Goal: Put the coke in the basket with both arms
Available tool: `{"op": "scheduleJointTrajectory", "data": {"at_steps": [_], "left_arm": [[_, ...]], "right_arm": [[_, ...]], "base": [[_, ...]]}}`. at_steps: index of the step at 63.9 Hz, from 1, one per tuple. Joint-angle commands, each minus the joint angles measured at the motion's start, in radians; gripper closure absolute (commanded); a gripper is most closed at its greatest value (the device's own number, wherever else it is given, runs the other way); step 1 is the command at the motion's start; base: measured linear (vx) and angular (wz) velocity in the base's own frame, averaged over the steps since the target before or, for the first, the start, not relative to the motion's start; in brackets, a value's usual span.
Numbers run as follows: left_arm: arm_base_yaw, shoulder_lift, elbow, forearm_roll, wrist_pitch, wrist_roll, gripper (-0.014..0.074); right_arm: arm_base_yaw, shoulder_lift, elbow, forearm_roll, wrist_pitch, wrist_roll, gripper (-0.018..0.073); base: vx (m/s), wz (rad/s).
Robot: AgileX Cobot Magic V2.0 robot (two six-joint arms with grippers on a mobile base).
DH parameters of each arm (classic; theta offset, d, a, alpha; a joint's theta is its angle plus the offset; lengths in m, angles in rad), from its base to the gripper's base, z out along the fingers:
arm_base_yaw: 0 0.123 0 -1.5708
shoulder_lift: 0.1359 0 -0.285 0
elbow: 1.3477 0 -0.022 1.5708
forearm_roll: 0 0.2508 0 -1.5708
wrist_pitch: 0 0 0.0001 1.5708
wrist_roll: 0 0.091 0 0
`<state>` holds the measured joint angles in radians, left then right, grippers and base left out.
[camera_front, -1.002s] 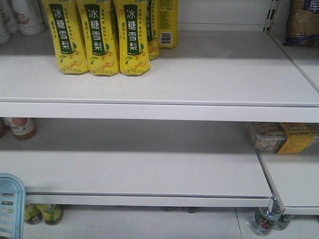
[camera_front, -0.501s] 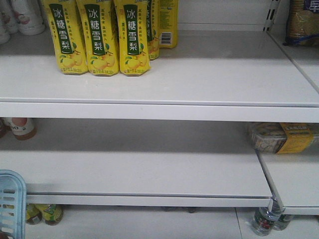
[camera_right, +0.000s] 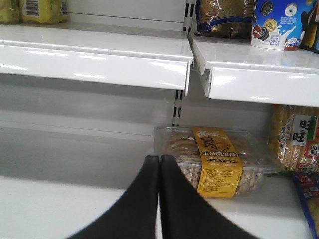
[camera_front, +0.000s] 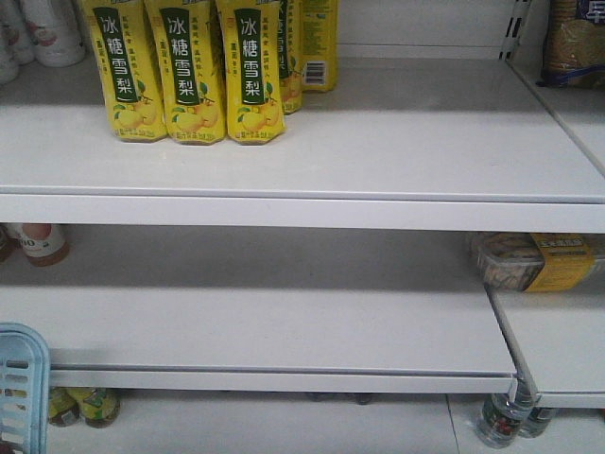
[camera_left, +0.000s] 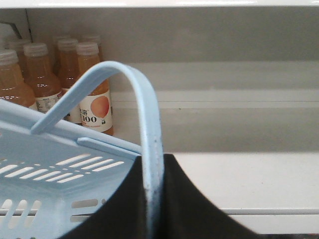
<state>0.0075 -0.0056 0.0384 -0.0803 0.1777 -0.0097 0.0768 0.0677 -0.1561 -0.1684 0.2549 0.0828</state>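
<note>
The light blue basket [camera_front: 21, 378] shows only as a corner at the lower left of the front view. In the left wrist view its slotted wall [camera_left: 45, 184] fills the lower left and its thin handle [camera_left: 144, 124] arches up. My left gripper [camera_left: 153, 164] is shut on that handle, black fingers pressed on both sides of it. My right gripper [camera_right: 159, 160] is shut with nothing between its fingers, hovering in front of the white lower shelf near a clear snack box. The coke is out of view in every frame.
Yellow pear-drink bottles [camera_front: 189, 71] stand on the upper shelf. Orange juice bottles [camera_left: 94, 94] line the lower shelf's left end. A clear snack box with a yellow label [camera_right: 214, 162] sits at the shelf's right. Small bottles [camera_front: 501, 416] stand under the lowest shelf.
The basket corner at the lower left of the front view has crept slightly upward and rightward. Nothing else has moved.
</note>
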Motion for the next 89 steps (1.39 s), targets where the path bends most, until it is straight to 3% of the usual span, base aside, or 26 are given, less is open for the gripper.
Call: {"op": "scheduleJointTrajectory", "data": {"at_steps": [1, 71, 89], "left_arm": [[0.000, -0.022, -0.028, 0.015, -0.162, 0.034, 0.0603], [0.000, -0.021, -0.036, 0.015, -0.161, 0.034, 0.0603], [0.000, -0.021, -0.036, 0.015, -0.161, 0.034, 0.0603]], "right_arm": [[-0.005, 0.012, -0.027, -0.005, -0.078, -0.007, 0.0569], [-0.005, 0.008, -0.011, -0.008, -0.083, -0.014, 0.0569], [-0.005, 0.001, 0.187, 0.134, -0.239, -0.015, 0.0569]], "base": [[0.00, 0.00], [0.00, 0.00], [0.00, 0.00]]}}
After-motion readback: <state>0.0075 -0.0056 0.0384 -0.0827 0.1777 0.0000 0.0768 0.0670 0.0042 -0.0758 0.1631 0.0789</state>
